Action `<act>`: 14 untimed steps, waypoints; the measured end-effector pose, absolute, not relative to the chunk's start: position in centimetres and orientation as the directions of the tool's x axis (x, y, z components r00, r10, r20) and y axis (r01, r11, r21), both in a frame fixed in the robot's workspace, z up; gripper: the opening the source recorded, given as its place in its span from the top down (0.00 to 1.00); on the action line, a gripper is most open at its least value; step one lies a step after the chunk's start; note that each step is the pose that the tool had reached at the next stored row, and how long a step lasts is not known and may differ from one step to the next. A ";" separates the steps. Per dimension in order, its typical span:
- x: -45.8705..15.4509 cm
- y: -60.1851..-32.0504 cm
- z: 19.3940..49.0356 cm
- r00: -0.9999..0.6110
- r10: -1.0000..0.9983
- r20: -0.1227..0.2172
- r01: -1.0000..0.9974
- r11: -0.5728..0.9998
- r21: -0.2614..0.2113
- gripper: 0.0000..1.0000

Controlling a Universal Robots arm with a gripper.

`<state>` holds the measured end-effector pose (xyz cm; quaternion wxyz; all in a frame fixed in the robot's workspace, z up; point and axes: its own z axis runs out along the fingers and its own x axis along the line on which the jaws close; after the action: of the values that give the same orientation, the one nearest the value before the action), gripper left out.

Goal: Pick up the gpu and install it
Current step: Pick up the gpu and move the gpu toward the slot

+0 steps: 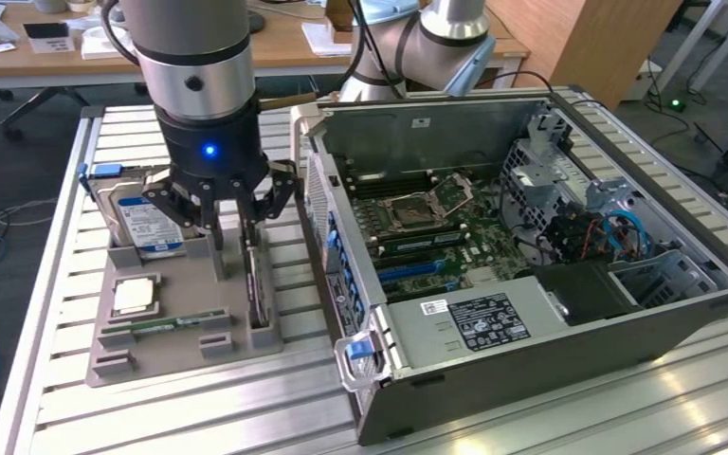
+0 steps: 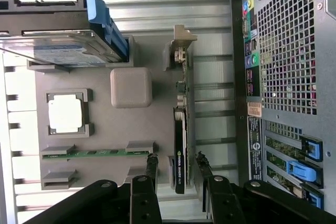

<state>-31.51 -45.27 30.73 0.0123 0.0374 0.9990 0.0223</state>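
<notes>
The gpu [image 1: 258, 294] stands on edge in a slot at the exterior view's right side of the grey holder tray [image 1: 162, 355]. In the wrist view the gpu [image 2: 180, 135] is a thin black and green card with its silver bracket at the far end. My gripper [image 1: 238, 256] hangs just over it and is open. Its two fingertips [image 2: 152, 163] flank the card's near end with a gap on each side; the gripper [image 2: 177, 162] holds nothing. The open computer case [image 1: 529, 313] lies to the exterior view's right, with its motherboard [image 1: 427, 227] exposed.
The tray [image 2: 105, 129] also holds a silver hard drive [image 1: 147, 223] with a blue clip, a CPU [image 1: 134, 296] and a green RAM stick [image 1: 168, 324]. The case's rear panel [image 2: 283, 51] stands close beside the gpu. All of it rests on a slatted metal table [image 1: 61, 398].
</notes>
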 end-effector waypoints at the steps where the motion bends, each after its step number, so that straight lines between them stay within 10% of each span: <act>1: -31.5 -45.3 30.7 -0.997 0.075 -0.023 0.074 0.996 0.045 0.58; 14: -31.5 -45.3 28.9 -0.997 0.075 -0.023 0.074 0.996 0.045 0.58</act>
<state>-31.50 -45.27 28.92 0.0123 0.0374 0.9990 0.0223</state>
